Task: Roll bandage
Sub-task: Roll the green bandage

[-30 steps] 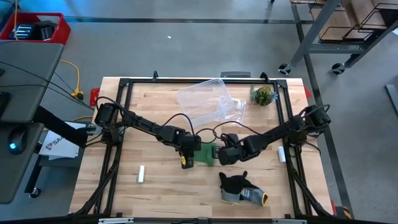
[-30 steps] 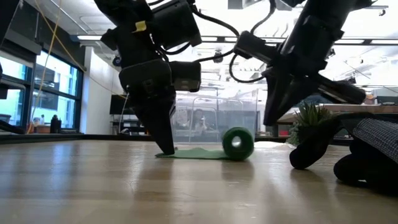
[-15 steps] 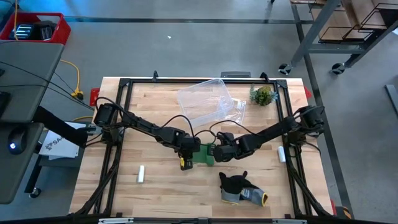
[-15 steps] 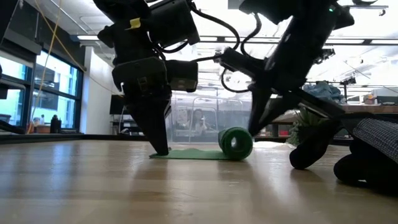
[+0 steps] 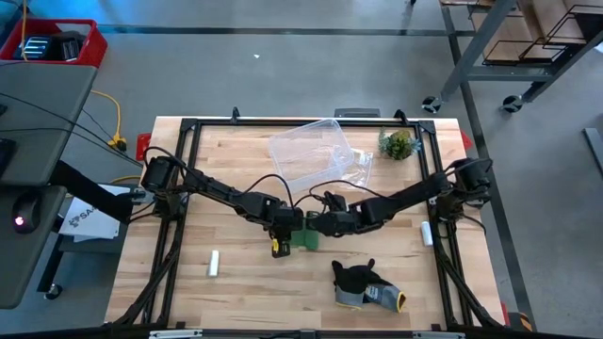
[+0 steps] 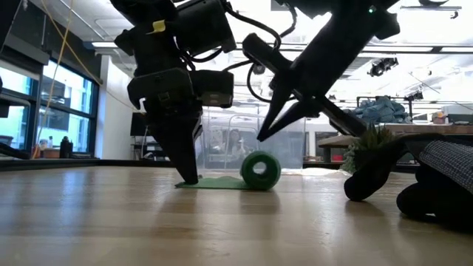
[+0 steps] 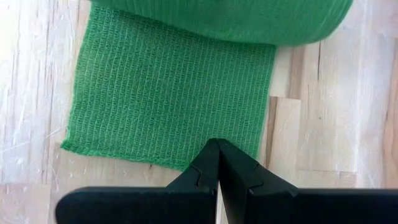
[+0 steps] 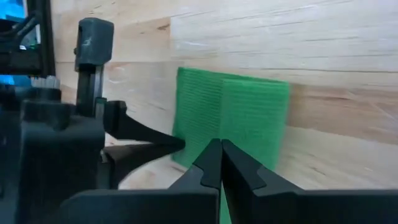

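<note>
- The left gripper has its two fingers pressed tight together, with nothing between them. In the left wrist view its tip rests on the loose end of the bandage, at the flat edge of the strip.
- In the low view the left gripper points straight down and its tip touches the flat green strip on the table, left of the middle of the picture.
- The right gripper is squeezed closed too and holds nothing. In the right wrist view its tip is a little above the rolled part of the bandage.
- In the low view the right gripper slants down from the upper right, and its tip is just above the roll.
- The bandage is a small green roll with a short flat tail going left to the left gripper.
- In the high view the bandage lies near the middle of the table, between the two grippers.
- A clear plastic box sits above it in the picture, and a dark glove lies to the lower right.
</note>
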Robot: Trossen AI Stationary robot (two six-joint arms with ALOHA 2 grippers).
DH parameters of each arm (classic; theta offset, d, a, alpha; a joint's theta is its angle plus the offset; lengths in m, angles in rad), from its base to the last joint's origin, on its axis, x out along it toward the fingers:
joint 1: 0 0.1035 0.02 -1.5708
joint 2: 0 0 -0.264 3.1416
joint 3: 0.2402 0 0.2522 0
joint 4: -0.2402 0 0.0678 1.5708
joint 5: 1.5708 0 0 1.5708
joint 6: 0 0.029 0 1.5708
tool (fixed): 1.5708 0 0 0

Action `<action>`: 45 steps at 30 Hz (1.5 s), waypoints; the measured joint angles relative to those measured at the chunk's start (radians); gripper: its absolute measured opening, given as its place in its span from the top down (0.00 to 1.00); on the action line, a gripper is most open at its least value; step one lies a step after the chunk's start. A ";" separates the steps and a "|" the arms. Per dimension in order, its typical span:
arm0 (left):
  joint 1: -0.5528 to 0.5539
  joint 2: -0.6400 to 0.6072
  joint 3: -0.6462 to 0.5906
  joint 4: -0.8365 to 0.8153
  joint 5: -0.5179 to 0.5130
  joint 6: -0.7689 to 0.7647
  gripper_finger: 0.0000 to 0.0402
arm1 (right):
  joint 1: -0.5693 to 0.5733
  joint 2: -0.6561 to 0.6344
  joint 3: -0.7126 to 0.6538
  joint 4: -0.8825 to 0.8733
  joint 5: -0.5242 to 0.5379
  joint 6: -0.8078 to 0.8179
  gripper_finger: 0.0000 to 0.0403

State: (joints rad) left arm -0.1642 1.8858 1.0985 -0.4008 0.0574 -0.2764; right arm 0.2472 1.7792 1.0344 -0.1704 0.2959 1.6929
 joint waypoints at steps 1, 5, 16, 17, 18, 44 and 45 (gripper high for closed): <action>0.000 0.000 0.000 -0.005 0.000 0.000 1.00 | 0.005 -0.005 0.000 -0.013 0.002 0.005 1.00; 0.000 0.000 0.000 -0.007 0.001 -0.005 1.00 | 0.039 -0.013 0.000 -0.141 0.019 0.086 1.00; -0.002 -0.027 -0.001 -0.012 0.016 0.060 1.00 | 0.117 0.060 0.000 -0.131 0.003 0.193 1.00; -0.003 -0.031 -0.001 -0.012 0.016 0.069 1.00 | 0.115 0.072 0.000 -0.117 0.013 0.193 1.00; -0.003 -0.034 -0.001 -0.014 0.016 0.073 1.00 | 0.112 0.082 -0.001 -0.099 0.016 0.193 1.00; -0.003 -0.366 -0.340 -0.020 -0.124 -0.117 1.00 | 0.041 0.132 -0.001 0.003 0.043 0.165 1.00; -0.004 -0.378 -0.354 -0.020 -0.126 -0.131 1.00 | 0.036 0.132 -0.001 0.010 0.037 0.156 1.00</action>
State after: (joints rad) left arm -0.1679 1.5078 0.7447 -0.4210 -0.0684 -0.4072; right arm 0.2833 1.9114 1.0336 -0.1605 0.3325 1.8487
